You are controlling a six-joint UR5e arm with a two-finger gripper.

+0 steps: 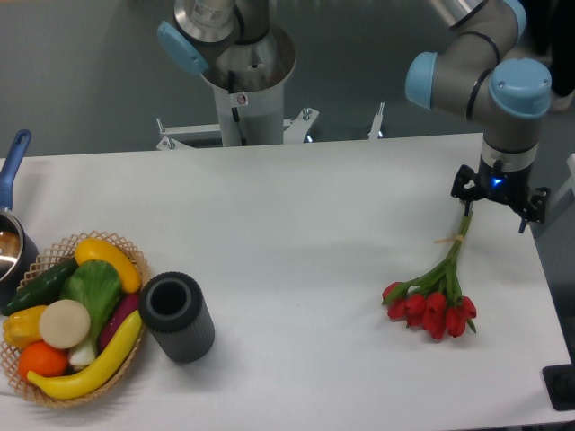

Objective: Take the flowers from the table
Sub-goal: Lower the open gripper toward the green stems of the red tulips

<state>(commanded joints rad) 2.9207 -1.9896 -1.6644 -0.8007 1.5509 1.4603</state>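
The flowers (438,292) are a small bunch of red tulips lying on the white table (305,215) at the right. Their buds point toward the front edge, and the green stems, tied with a pale band, run back and to the right. My gripper (499,197) hangs over the far right of the table, just above the cut stem ends. Its black fingers (463,186) stand wide apart, so it is open. The stem tips end beside the left finger, and nothing is held.
A wicker basket (54,395) of colourful vegetables sits at the front left, with a black cylinder (177,316) beside it. A pot with a blue handle (13,171) pokes in at the left edge. The robot base (243,81) stands behind the table's far edge.
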